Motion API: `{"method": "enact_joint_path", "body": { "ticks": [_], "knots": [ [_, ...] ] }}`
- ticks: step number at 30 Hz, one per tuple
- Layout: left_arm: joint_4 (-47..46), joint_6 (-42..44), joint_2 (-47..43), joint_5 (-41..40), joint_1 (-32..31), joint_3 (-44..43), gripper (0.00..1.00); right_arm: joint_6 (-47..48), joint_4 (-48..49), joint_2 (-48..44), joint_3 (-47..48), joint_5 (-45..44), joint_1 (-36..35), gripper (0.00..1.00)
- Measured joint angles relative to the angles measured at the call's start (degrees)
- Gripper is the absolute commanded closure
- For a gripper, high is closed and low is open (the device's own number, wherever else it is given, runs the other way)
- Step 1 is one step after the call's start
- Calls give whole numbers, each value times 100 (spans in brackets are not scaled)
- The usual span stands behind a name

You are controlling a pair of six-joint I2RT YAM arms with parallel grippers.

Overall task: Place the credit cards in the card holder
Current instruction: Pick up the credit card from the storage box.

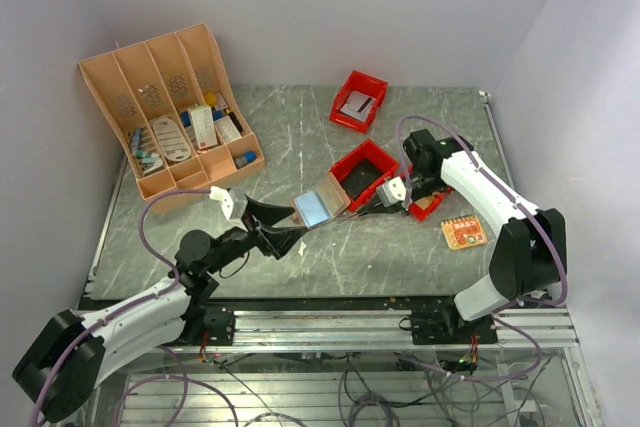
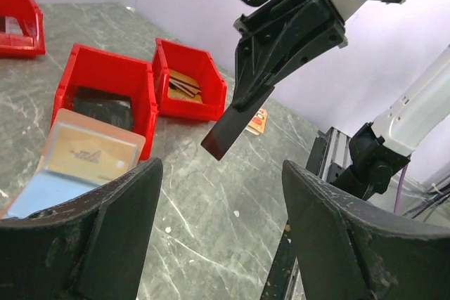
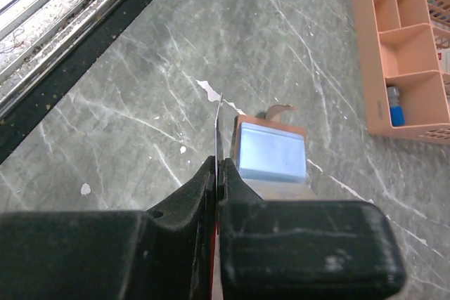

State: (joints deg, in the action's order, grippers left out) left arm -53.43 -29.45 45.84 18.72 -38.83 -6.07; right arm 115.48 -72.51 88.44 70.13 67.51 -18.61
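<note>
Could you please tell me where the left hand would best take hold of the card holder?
Probably the edge nearest the left arm, approached low from that side. The card holder lies open with that edge facing the open left hand; a red bin crowds its far side, and the right hand holds a card there.

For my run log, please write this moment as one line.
left gripper: open, empty | right gripper: shut on thin dark card, held in air | tan leather card holder: open, lying on table
</note>
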Motion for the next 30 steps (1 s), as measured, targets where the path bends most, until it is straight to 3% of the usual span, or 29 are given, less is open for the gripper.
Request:
{"method": "enact_joint_path", "body": {
  "ticks": [8,14,17,20,24,30],
  "knots": [
    [-190,811,103,37,-426,-94,22,114,-140,15,-96,50,0,100],
    [627,1292,404,-586,-822,-640,18,-2879,282,911,1130,-107,-22,100],
    [1263,968,612,-942,-767,-940,20,-3668,28,1576,1757,-146,-20,100],
    [1764,483,1021,-846,-492,-1405,24,-4162,-212,1937,1788,-238,-28,100],
    [1808,-101,1633,-254,-87,-1764,26,-4695,-411,2197,1808,-269,-52,100],
    [1506,-503,2461,492,17,-1790,30,-5195,-527,2393,1897,-103,-59,100]
  ]
}}
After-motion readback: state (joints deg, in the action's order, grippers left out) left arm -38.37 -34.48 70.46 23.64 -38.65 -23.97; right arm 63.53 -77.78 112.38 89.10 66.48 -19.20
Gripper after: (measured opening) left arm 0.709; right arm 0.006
